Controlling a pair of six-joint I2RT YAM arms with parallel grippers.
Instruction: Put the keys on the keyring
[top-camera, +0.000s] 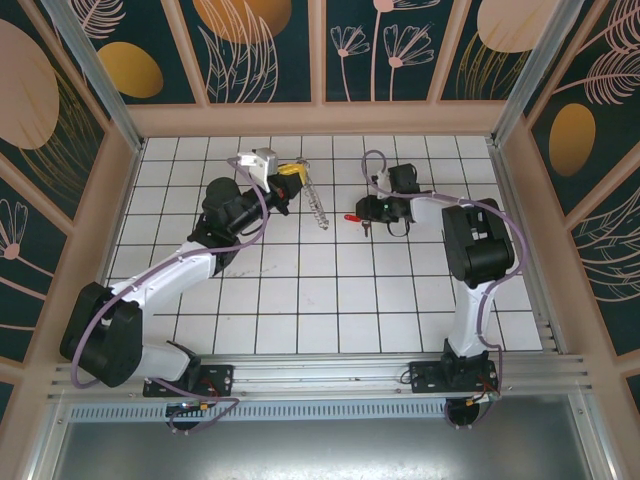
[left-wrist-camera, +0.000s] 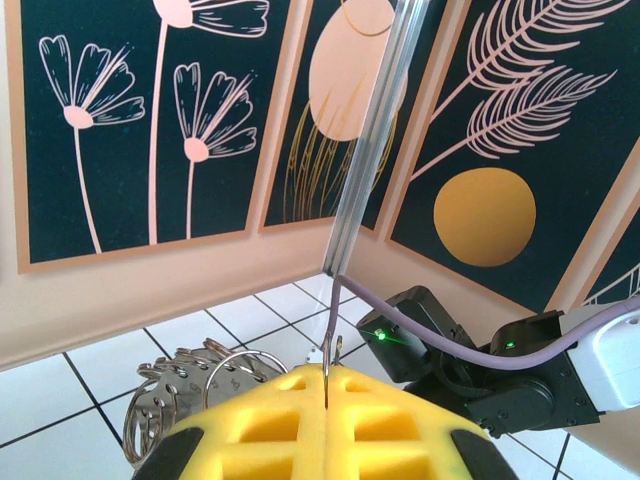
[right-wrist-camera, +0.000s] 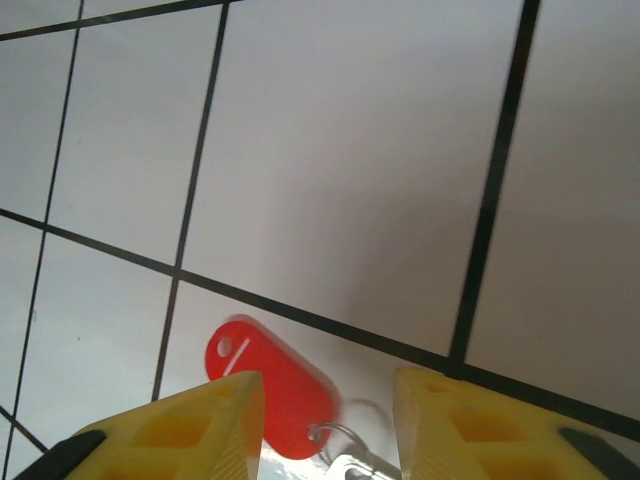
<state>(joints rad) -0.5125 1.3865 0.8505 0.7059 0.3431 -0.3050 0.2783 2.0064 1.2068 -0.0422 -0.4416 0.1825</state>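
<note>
In the top view, my left gripper (top-camera: 291, 173) is shut on the keyring (top-camera: 317, 207), a silvery loop fringed with small metal links that hangs off its tips above the tiles. In the left wrist view, the yellow pads (left-wrist-camera: 380, 420) pinch the thin wire of the keyring (left-wrist-camera: 178, 396) at their seam. The red-headed key (top-camera: 350, 217) lies on the table just left of my right gripper (top-camera: 366, 212). The right wrist view has the key (right-wrist-camera: 283, 392) flat on a tile, its red head partly hidden by the left yellow finger and its small split ring between the open fingers (right-wrist-camera: 205, 430).
The white tiled table (top-camera: 300, 300) has wooden walls at the back and both sides. From the left wrist camera, the right arm's black wrist (left-wrist-camera: 470, 350) sits close ahead of the keyring, with a purple cable (left-wrist-camera: 420, 325) crossing in front.
</note>
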